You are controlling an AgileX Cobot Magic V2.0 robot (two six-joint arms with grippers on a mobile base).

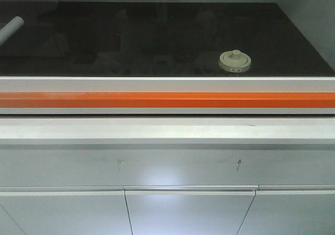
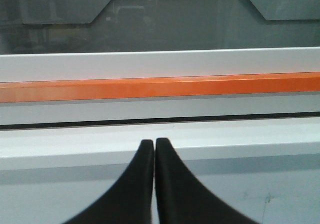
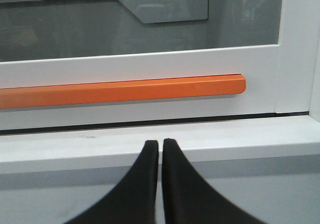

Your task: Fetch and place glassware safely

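The cream-lidded squat glass jar [image 1: 234, 61] is located beyond the white-framed glass sash [image 1: 157, 83], nearer the right pincer [image 3: 160, 142], pressed together like the left pincer [image 2: 154, 141].

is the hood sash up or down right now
Down: its orange handle sits just above the white sill, and the jar is behind the glass.

Jar [image 1: 234, 61] behind handle bar [image 1: 167, 99]

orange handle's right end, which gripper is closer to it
Right. The right gripper hangs below and left of the handle end, by the sill. The left gripper faces a stretch of handle with neither end in view, so it is probably farther left.
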